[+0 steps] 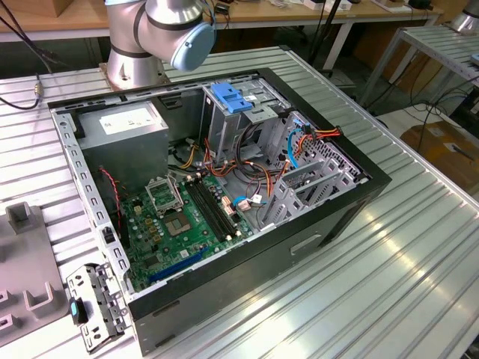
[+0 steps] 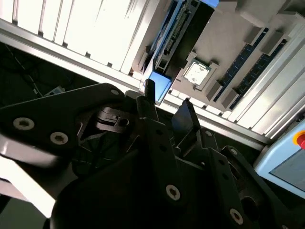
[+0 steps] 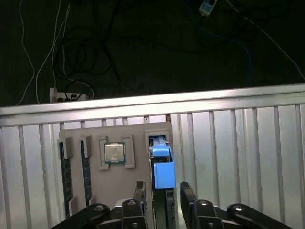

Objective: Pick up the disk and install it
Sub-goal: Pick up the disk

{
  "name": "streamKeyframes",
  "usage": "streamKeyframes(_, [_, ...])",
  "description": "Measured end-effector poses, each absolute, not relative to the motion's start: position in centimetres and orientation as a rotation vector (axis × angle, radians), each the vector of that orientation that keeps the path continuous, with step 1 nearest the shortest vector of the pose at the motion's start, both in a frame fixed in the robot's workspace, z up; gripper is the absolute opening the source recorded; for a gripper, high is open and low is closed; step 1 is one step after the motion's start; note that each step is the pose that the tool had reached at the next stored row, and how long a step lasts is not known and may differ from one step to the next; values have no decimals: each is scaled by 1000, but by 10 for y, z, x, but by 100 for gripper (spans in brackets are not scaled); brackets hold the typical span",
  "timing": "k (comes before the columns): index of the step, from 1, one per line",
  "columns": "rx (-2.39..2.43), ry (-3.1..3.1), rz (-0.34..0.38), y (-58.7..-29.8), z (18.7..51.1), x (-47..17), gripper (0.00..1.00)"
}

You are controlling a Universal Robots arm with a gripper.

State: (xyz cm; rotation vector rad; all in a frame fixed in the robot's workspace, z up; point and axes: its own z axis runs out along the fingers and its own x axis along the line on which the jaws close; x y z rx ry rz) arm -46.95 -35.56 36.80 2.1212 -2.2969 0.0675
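Note:
The disk (image 3: 163,174) stands on edge in a slot of a grey parts tray (image 3: 138,131), its blue side rail facing the camera. In the first wrist view my gripper (image 3: 162,187) hangs just above it, open, with one dark finger (image 3: 140,191) on each side of the disk and a small gap to it. In the second wrist view the disk (image 2: 186,28) runs away from the gripper (image 2: 167,95), whose fingertips reach its blue end. In the exterior view the open computer case (image 1: 352,206) lies on the table, with the metal drive cage (image 1: 224,123) under a blue latch.
The tray also holds a processor chip (image 3: 115,152) and two memory sticks (image 3: 64,176). The table's edge (image 3: 152,102) runs just beyond the tray, with cables on the dark floor past it. A grey power-supply box (image 1: 123,123) sits inside the case. The arm's base (image 1: 135,52) stands behind the case.

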Motion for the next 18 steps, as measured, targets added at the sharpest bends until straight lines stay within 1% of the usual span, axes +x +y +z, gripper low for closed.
streamKeyframes(6, [2128,-2305,83,-356,362,-472,42])
streamKeyframes(8, [2131,-2305,86,-357,360,-472,44])
streamKeyframes(9, [2132,-2304,86,-357,358,-472,50])
streamKeyframes(18, [2188,-2260,77,-361,340,-476,50])
